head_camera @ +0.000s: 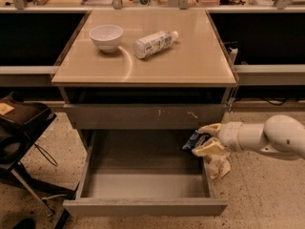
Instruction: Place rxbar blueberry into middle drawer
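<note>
While claw (pixel 199 140) grips rxbar blueberry (pixel 192 140), both over middle drawer (pixel 143 186) rt side.

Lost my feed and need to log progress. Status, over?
Gripper shut on rxbar blueberry, at right rear corner of the open middle drawer. Bar not yet released. Nothing seen in the way.

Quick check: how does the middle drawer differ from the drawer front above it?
The middle drawer is pulled out, floor showing; the drawer front above is shut. The middle drawer's front is plain; the one above carries pale scratch marks. Both are grey and equally wide. The gripper, at the open drawer's right edge, holds the rxbar blueberry.
</note>
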Tool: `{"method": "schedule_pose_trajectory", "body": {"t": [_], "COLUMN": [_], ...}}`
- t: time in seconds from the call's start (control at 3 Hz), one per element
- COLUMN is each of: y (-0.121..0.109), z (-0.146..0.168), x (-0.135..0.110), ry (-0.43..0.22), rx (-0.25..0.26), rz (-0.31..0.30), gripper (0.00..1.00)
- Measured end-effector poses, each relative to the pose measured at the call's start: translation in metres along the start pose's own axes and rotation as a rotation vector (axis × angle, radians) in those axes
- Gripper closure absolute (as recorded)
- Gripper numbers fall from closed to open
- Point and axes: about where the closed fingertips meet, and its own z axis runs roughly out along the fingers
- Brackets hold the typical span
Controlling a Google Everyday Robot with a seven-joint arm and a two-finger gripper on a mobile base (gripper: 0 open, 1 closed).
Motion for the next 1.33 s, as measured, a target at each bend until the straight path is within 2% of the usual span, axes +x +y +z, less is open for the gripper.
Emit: {"method": "schedule_pose_trajectory", "body": {"t": [0.33, 0.67, 1.0, 1.33], "y": [-0.025, -0.023, -0.008, 0.022], "z": [0.043, 0.044, 0.068, 0.123], "x": [0.067, 0.066, 0.08, 0.108], "ry": [0.008, 0.007, 0.026, 0.05], "rx": [0.044, 0.038, -0.005, -0.087], "rz": [0.003, 0.004, 0.002, 0.07], "gripper": [1.0, 1.0, 1.0, 1.0]}}
